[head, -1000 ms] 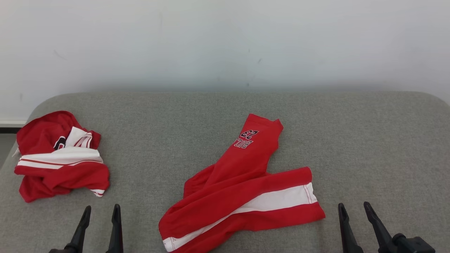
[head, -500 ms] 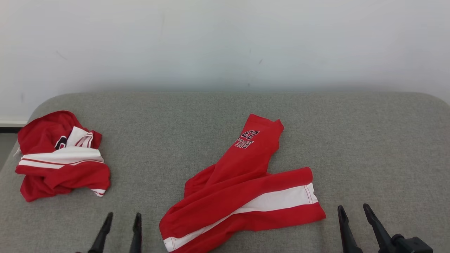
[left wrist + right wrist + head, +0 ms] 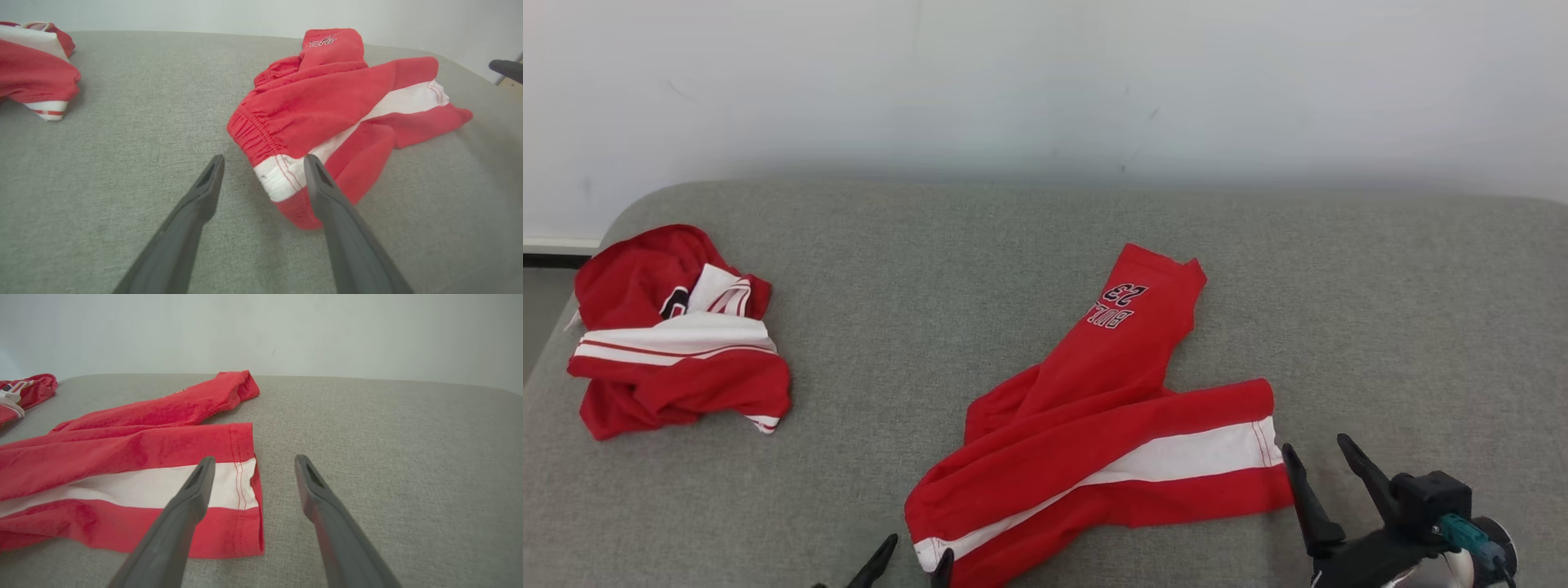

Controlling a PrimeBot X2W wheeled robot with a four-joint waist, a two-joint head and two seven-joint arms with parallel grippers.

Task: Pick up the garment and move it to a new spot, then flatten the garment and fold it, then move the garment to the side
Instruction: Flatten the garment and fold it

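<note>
At the far left of the grey worktop [image 3: 1380,310] a second red and white garment [image 3: 678,343] lies bunched in a heap, well apart from the rest.

At the near edge, left of centre, the left gripper [image 3: 915,563] has its two dark fingers spread wide and grasps nothing. In the left wrist view, the elastic waistband end of the garment [image 3: 1094,441], with its white stripe, lies between the two fingertips. The right-hand finger crosses in front of the cloth. Whether either finger touches the fabric cannot be told.

The garment itself, a pair of red shorts with a white side stripe, lies loosely spread in the middle of the worktop. One leg runs toward the far side and carries dark lettering and the number 23. The other leg runs to the right, with the stripe on top.

At the near right, the right gripper [image 3: 1315,447] is also released and empty, its fingers apart. Its left-hand fingertip is just beside the hem of the striped leg, and in the right wrist view the hem edge lies between the two fingers.
</note>
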